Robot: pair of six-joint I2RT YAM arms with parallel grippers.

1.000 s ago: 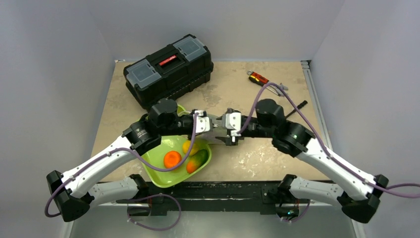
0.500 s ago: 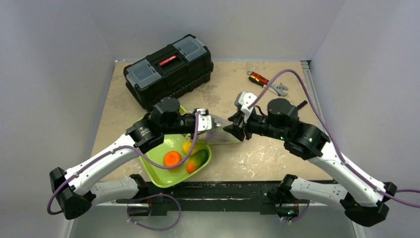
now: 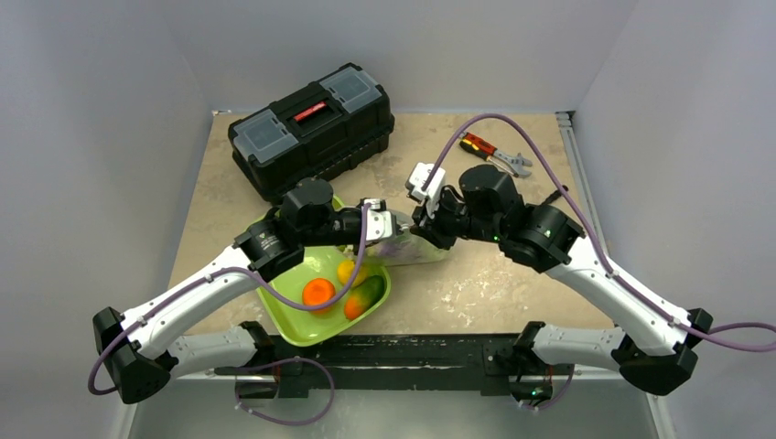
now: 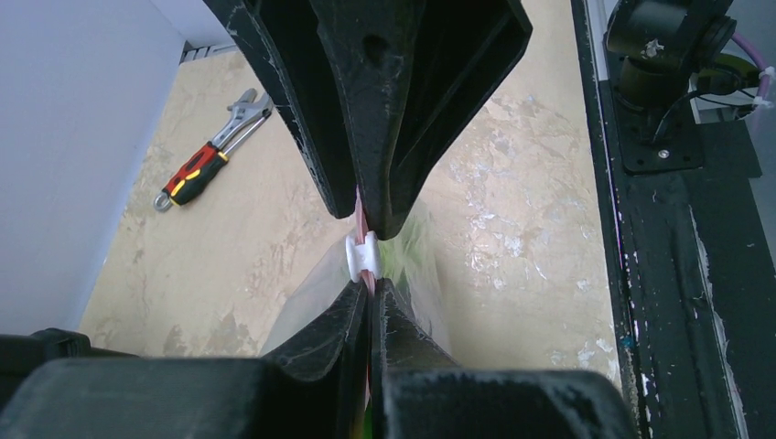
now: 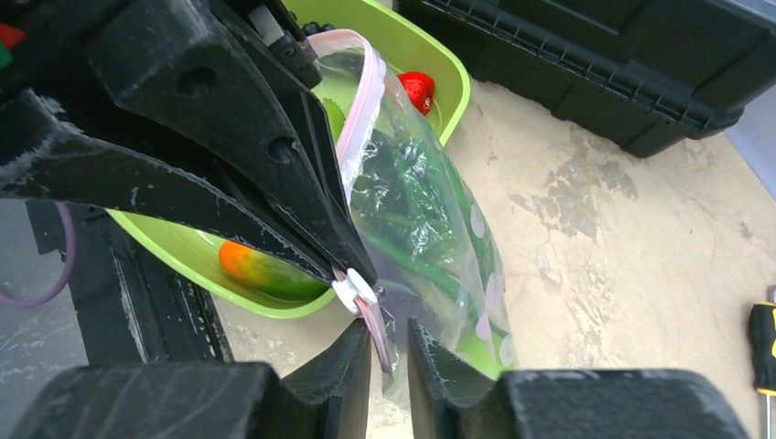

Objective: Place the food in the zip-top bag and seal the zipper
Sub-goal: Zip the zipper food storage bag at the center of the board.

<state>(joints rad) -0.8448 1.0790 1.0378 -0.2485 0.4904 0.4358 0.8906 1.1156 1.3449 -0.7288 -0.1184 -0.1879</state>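
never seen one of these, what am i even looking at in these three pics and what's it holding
Two robot arms stand at the near edge of a table. One picture looks down from above; the other two come from a camera on each wrist. On the table are a black toolbox, a wrench and a green tray of toy food. The left pincer pinches the pink zipper of a clear zip-top bag and the right pincer is closing on it, either side of its white slider. Something green is inside the bag.
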